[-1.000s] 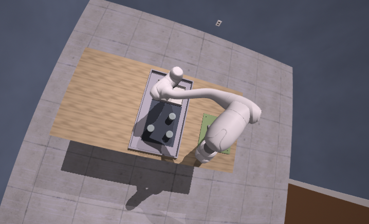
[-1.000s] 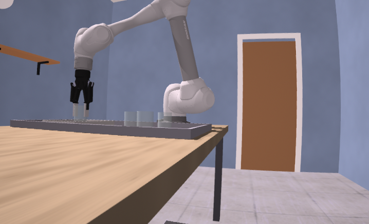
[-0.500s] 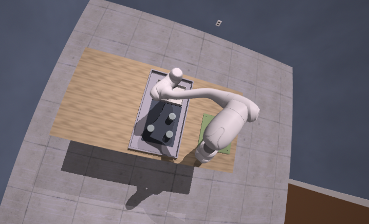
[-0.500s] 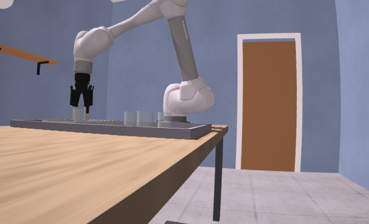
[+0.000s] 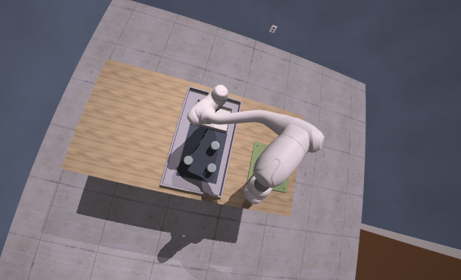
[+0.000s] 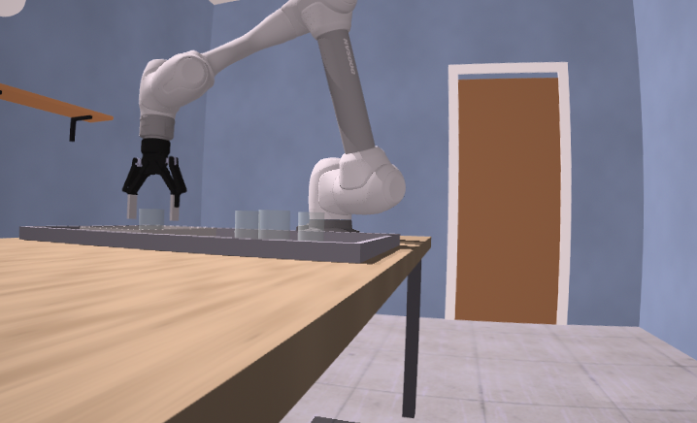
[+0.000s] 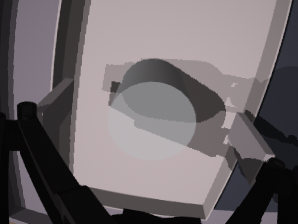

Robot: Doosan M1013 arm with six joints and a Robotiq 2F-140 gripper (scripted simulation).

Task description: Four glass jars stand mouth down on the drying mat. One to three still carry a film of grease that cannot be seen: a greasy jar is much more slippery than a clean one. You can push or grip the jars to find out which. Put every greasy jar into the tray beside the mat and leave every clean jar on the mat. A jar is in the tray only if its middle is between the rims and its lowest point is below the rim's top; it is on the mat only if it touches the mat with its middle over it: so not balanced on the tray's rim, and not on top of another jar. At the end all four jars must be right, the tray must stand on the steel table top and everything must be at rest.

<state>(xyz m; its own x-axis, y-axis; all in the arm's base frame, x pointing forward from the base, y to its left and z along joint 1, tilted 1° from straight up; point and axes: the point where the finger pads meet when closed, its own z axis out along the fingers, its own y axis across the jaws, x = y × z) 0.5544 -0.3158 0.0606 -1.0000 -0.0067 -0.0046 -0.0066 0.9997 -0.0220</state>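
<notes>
The gripper (image 6: 152, 206) (image 7: 155, 125) is open, its fingers wide apart on either side of a pale glass jar (image 6: 151, 219) (image 7: 145, 142), with gaps on both sides. This jar stands upright in the white tray (image 5: 222, 125) (image 7: 175, 30); the arm hides it in the top view. Three other jars stand apart on the dark drying mat (image 5: 198, 149): one jar (image 5: 215, 145) nearest the tray, one jar (image 5: 188, 160) at the left and one jar (image 5: 211, 167) at the far end from the tray. Grease cannot be seen.
The tray and mat sit inside the steel top's raised rim (image 5: 226, 173) (image 6: 182, 248), on a wooden table (image 5: 121, 121) (image 6: 130, 294). The arm's forearm (image 5: 253, 115) passes over the tray's side. A green plate (image 5: 256, 153) lies by the arm's base.
</notes>
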